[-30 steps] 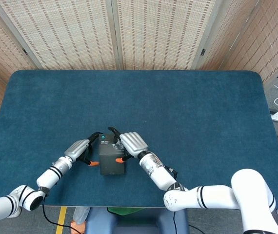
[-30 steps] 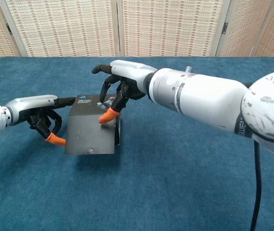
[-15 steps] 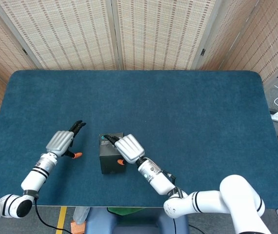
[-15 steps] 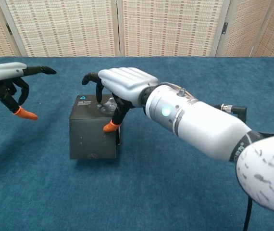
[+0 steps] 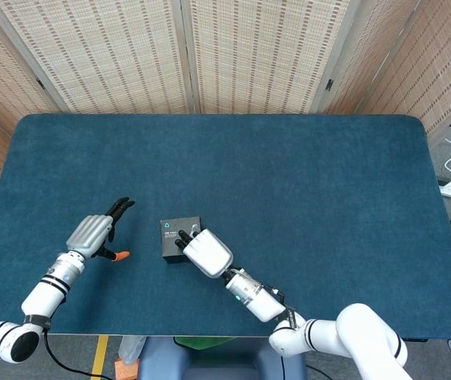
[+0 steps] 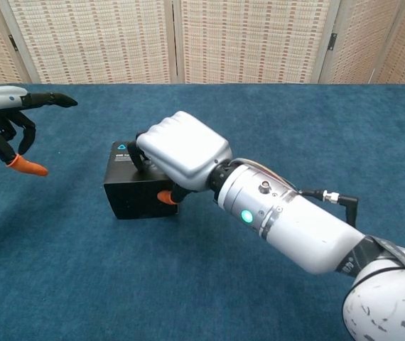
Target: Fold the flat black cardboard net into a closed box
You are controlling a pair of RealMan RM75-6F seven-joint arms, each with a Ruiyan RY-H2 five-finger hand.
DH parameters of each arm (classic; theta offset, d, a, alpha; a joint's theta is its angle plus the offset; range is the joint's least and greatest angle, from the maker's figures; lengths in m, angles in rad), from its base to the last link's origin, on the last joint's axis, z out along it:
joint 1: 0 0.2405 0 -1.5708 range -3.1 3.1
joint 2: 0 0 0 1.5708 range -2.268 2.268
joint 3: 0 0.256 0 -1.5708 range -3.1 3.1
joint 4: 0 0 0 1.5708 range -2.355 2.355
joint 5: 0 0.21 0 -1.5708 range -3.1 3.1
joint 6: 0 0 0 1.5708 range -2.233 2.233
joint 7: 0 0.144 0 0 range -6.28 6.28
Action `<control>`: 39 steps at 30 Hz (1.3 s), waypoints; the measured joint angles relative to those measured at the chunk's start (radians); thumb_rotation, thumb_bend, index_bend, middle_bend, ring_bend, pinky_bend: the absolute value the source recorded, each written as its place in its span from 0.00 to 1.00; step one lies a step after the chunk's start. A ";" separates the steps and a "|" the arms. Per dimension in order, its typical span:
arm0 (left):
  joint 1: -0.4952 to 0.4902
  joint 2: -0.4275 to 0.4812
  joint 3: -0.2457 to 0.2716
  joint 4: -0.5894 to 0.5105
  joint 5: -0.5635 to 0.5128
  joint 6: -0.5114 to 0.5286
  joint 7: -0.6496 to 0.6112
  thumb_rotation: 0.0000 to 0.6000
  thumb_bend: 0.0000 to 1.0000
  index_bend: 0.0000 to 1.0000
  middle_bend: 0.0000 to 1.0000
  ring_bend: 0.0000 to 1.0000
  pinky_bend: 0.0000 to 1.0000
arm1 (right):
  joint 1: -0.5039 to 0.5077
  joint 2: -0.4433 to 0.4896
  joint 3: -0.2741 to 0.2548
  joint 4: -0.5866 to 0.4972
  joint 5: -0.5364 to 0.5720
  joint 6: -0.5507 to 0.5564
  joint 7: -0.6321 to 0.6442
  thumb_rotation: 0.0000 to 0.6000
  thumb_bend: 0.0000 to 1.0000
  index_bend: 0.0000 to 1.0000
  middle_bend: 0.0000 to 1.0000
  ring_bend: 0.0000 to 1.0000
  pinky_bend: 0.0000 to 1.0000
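Box: small black cardboard box, folded, on blue felt table.
Right hand: curled over box's 5 o'clock corner, apparently gripping it.
Left hand: at 9 o'clock, spread, empty.
Risk: one-handed pressure may tip box or spring flaps.

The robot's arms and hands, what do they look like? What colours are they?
The arms are smooth, round and glossy white, with black rings at the joints. The right arm has a small glowing green light and a thin black cable at its wrist. Both the left hand and the right hand have silvery-white backs, dark black fingers, and bright orange caps on the thumb tips.
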 measured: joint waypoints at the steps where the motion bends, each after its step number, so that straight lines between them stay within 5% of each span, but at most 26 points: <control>1: 0.001 0.002 0.000 0.000 0.006 -0.002 -0.008 1.00 0.21 0.00 0.00 0.63 0.93 | -0.003 -0.006 -0.001 0.013 -0.011 0.001 0.003 1.00 0.25 0.54 0.61 0.70 1.00; 14: 0.016 0.000 -0.003 0.017 0.037 -0.009 -0.030 1.00 0.20 0.00 0.00 0.63 0.93 | -0.032 -0.053 0.030 0.121 -0.102 0.013 0.032 1.00 0.30 0.55 0.61 0.70 1.00; 16: 0.019 -0.002 -0.005 0.018 0.032 -0.006 -0.027 1.00 0.21 0.00 0.00 0.59 0.87 | -0.038 -0.049 0.032 0.120 -0.117 0.034 0.041 1.00 0.30 0.43 0.54 0.68 1.00; 20: 0.029 -0.014 -0.010 0.026 0.020 0.022 -0.013 1.00 0.21 0.00 0.00 0.36 0.60 | -0.064 -0.024 0.036 0.087 -0.143 0.093 0.072 1.00 0.25 0.03 0.28 0.55 0.90; 23: 0.040 -0.026 -0.011 0.033 0.009 0.054 0.025 1.00 0.21 0.00 0.00 0.21 0.44 | -0.087 0.015 0.040 0.029 -0.158 0.126 0.106 1.00 0.18 0.00 0.13 0.47 0.85; 26: 0.052 -0.033 -0.013 0.031 -0.004 0.091 0.072 1.00 0.21 0.00 0.00 0.12 0.33 | -0.113 0.075 0.043 -0.047 -0.176 0.166 0.121 1.00 0.19 0.00 0.09 0.43 0.81; 30: 0.079 -0.032 -0.015 0.019 -0.019 0.167 0.145 1.00 0.20 0.00 0.00 0.11 0.30 | -0.165 0.190 0.042 -0.188 -0.183 0.207 0.098 1.00 0.21 0.00 0.18 0.22 0.59; 39: 0.201 -0.018 0.003 -0.009 0.001 0.410 0.244 1.00 0.21 0.00 0.00 0.07 0.23 | -0.361 0.597 -0.013 -0.650 -0.094 0.263 0.013 1.00 0.25 0.00 0.18 0.09 0.30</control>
